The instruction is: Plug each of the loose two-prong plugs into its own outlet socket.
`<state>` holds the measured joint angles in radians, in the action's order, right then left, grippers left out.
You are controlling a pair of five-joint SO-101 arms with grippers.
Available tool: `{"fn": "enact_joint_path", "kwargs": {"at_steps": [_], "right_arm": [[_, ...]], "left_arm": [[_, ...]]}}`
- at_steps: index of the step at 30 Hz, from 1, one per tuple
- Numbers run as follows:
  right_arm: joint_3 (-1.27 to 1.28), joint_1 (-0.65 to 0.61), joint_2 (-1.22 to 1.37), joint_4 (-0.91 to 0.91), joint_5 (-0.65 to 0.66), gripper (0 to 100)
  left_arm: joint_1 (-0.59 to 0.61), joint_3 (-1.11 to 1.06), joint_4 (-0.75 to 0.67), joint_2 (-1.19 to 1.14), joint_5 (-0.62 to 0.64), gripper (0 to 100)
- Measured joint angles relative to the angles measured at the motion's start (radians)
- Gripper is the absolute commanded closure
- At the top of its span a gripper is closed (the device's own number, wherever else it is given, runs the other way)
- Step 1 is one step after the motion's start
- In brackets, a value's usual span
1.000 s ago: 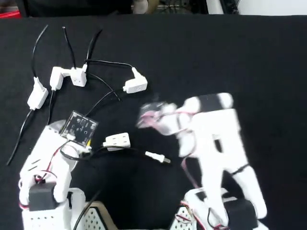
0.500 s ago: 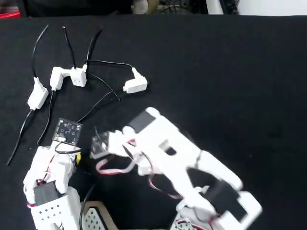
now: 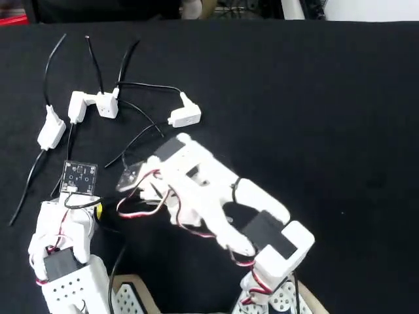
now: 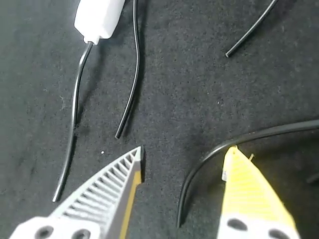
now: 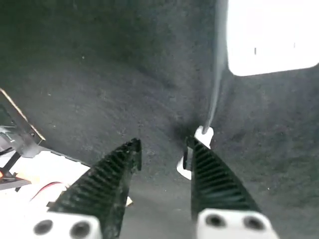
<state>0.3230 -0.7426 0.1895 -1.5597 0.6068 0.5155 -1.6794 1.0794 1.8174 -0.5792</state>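
R gripper sits w/ black jaws a moderate gap apart, nothing between them; a small white two-prong plug lies on the desk just beside one fingertip, its cable running past the white outlet socket. L gripper gapes wide over a black cable near the desk's front-left corner; another white plug lies twd the left edge

White arms; left tool yellow-white, right tool black, ribbed.
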Motion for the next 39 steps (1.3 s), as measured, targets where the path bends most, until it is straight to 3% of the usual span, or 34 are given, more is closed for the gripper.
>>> {"fn": "enact_joint_path", "kwargs": {"at_steps": [7, 11, 17, 22, 33, 39], "right_arm": [[0.023, 0.115, 0.011, 0.035, 0.034, 85.4], [0.075, 0.117, 0.011, 0.077, 0.038, 89.7], [0.089, 0.117, 0.011, 0.081, 0.078, 88.6], [0.089, 0.117, 0.011, 0.095, 0.129, 99.0], [0.089, 0.115, 0.084, 0.121, 0.255, 98.5], [0.054, 0.144, 0.084, 0.103, 0.316, 87.0]], "left_arm": [[0.000, -0.002, 0.000, 0.000, 0.000, 74], [0.000, -0.002, 0.000, 0.000, 0.000, 74], [0.000, -0.002, 0.000, 0.000, 0.000, 74], [0.000, -0.002, 0.000, 0.000, 0.000, 74], [0.000, -0.002, 0.000, 0.000, 0.000, 74], [0.000, -0.002, 0.000, 0.000, 0.000, 74]]}}
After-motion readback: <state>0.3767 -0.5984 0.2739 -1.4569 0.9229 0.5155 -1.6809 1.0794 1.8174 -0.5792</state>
